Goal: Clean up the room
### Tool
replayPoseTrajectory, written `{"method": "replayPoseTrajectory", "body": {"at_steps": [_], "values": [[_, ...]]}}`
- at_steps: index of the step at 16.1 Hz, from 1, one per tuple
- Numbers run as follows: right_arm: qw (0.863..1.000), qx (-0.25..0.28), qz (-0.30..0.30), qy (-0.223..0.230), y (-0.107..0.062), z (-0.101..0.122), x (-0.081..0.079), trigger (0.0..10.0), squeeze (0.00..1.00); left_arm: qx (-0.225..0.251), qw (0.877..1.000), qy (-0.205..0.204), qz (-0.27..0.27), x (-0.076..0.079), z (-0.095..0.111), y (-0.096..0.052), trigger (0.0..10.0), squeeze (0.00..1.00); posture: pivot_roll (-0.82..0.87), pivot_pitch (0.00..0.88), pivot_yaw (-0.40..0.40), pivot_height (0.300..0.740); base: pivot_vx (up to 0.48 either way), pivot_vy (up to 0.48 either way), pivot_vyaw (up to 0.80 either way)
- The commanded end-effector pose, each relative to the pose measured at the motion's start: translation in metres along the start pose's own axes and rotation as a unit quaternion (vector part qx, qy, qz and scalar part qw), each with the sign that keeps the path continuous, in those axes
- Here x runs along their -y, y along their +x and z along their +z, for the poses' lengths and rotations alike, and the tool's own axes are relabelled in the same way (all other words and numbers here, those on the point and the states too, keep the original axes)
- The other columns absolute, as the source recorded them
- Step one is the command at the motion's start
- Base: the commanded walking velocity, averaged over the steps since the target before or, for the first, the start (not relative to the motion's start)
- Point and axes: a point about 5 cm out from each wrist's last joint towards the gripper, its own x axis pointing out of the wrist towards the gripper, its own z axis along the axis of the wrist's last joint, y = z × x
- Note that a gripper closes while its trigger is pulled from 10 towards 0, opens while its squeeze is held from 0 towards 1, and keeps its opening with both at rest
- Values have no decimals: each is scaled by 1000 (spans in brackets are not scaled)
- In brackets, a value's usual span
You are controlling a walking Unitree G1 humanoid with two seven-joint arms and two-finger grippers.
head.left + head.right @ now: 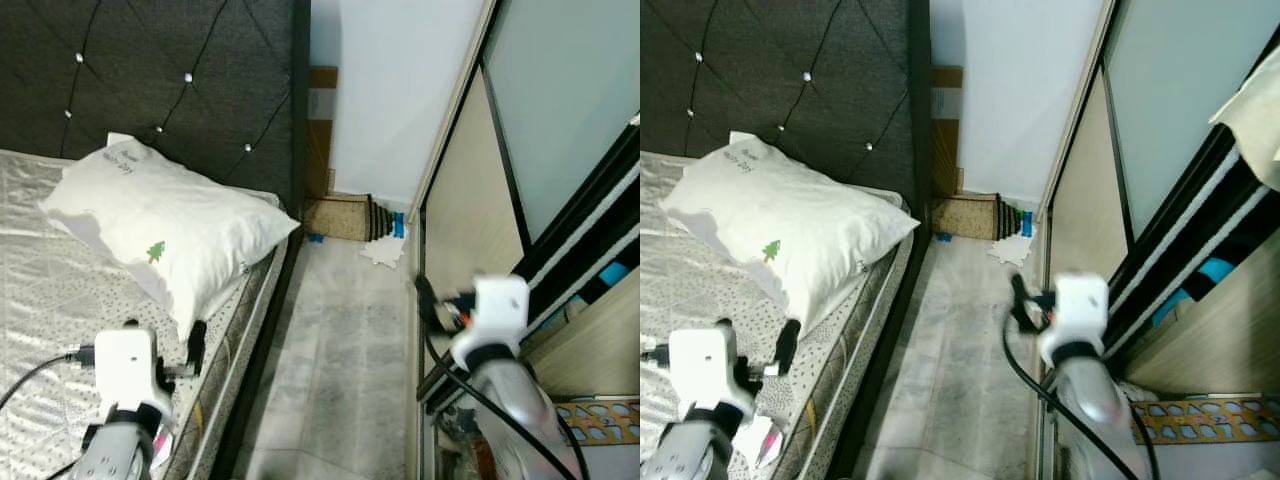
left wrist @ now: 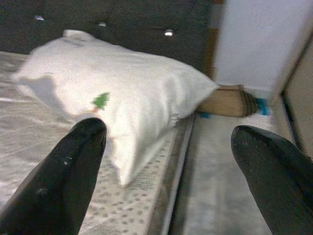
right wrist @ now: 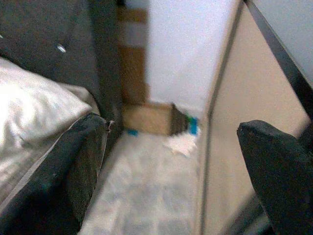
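A white pillow with a small green tree print lies on the grey mattress, close to the bed's right edge. My left gripper hovers open over the mattress just in front of the pillow, with nothing between its fingers. On the floor at the far wall lie a brown rolled mat and a crumpled white piece. My right gripper is open and empty above the aisle floor, close to the wardrobe.
A dark tufted headboard backs the bed. A sliding-door wardrobe lines the right side, leaving a narrow marble floor aisle. Cardboard leans against the white wall. A patterned board lies at the lower right.
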Motion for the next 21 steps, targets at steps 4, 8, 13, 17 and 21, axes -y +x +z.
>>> {"method": "replayPoseTrajectory", "body": {"at_steps": [4,8,13,17,21], "values": [[1000,16,-7,23,-3,2,4,10000,0,18,1000,6,-17,2,9,0,10000,0,22,133,-34,740,0,0,0],[1000,13,12,-14,-3,0,-2,10000,0,40,999,7,-22,-4,21,8,10000,0,36,136,-39,740,0,0,105],[999,19,40,-9,2,-1,-10,10000,0,39,998,-8,-52,5,22,16,10000,0,28,136,-36,740,0,0,800],[999,29,41,10,12,4,-13,10000,0,57,998,-5,-21,6,22,23,10000,0,22,137,-34,740,0,0,800],[997,57,44,14,16,19,-16,10000,0,41,999,-31,-17,13,13,21,10000,0,10,129,-51,740,0,0,800]]}}
